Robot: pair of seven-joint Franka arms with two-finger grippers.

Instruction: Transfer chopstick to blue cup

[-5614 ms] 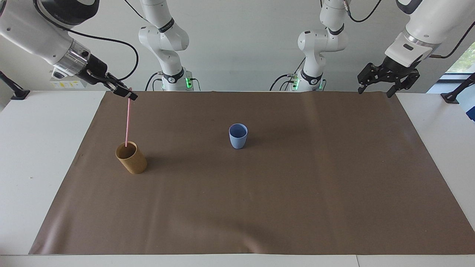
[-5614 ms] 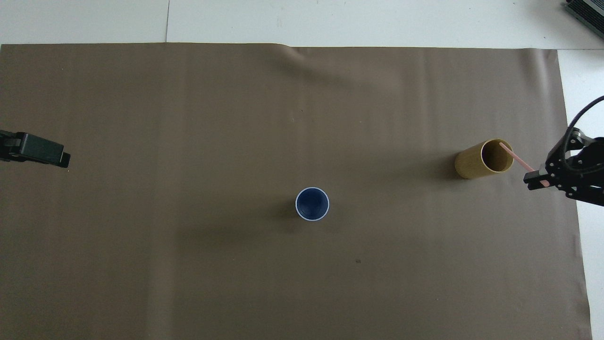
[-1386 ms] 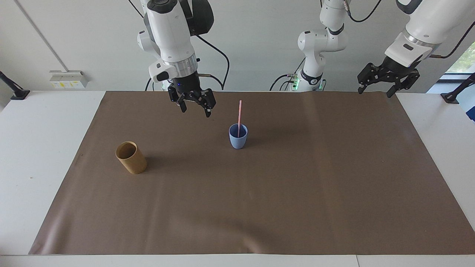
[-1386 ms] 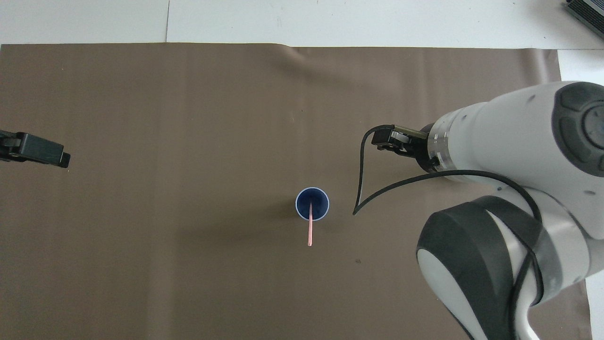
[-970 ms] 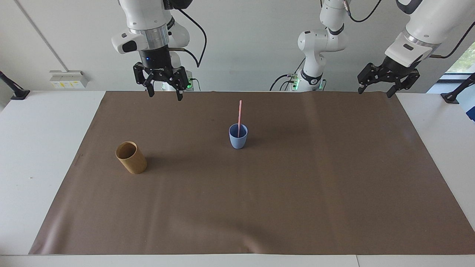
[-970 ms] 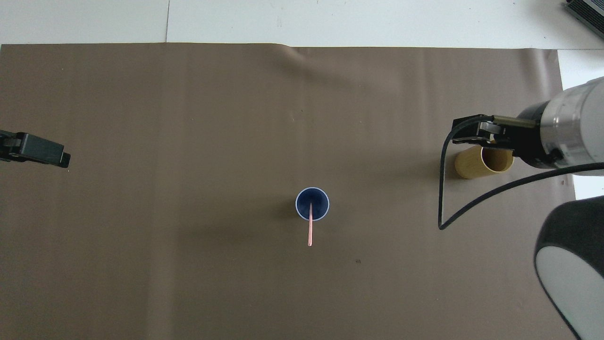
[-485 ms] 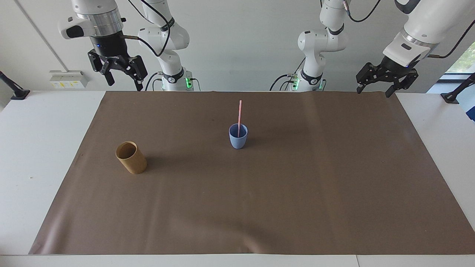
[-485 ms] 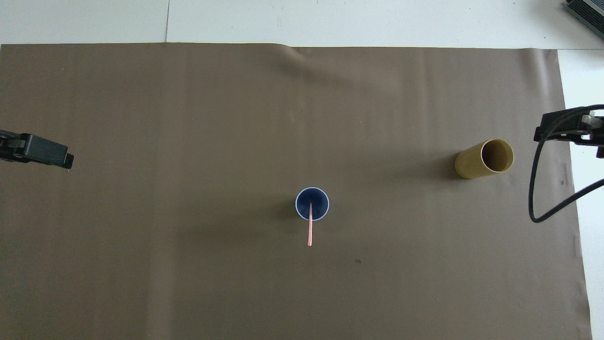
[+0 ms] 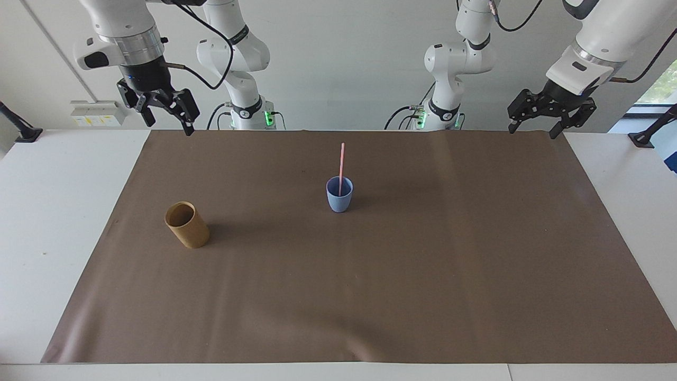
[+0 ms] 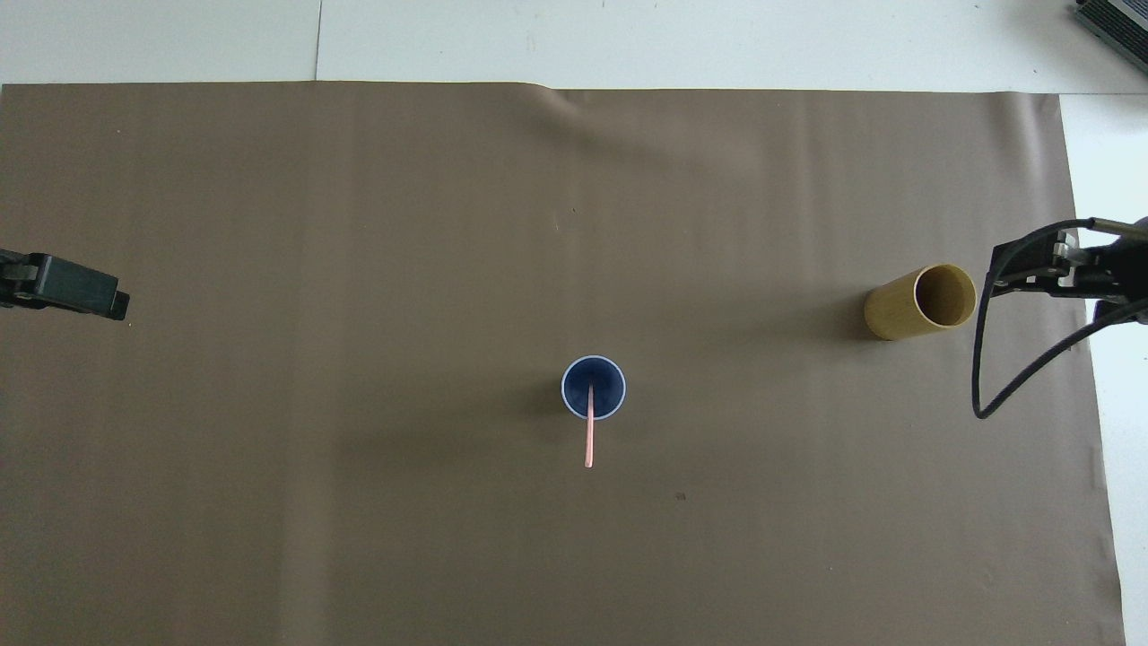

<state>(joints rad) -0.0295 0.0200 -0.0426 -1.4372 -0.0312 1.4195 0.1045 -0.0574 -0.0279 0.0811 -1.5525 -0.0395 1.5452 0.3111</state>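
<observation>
- Right gripper (image 9: pixel 165 117): jaws spread, empty, raised over the mat's side edge at its own arm's end; clear of the tan cup (image 9: pixel 187 225).
- Pink chopstick (image 9: pixel 341 166): stands in the blue cup (image 9: pixel 339 194) mid-mat, leaning on the rim; transfer looks done.
- Left gripper (image 9: pixel 533 119): spread, empty, waiting.

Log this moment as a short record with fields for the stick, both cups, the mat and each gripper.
stick: thin pale pink chopstick standing nearly upright in the blue cup, top end leaning toward the robots
blue cup: small light-blue handleless cup upright mid-mat
tan cup: taller tan-brown cylindrical cup upright, empty, toward the right arm's end
mat: brown sheet covering the table
right gripper: open, empty, raised over the mat's side edge near the tan cup
left gripper: open, empty, waiting over the mat's edge at its own end
task state: transfer looks done
</observation>
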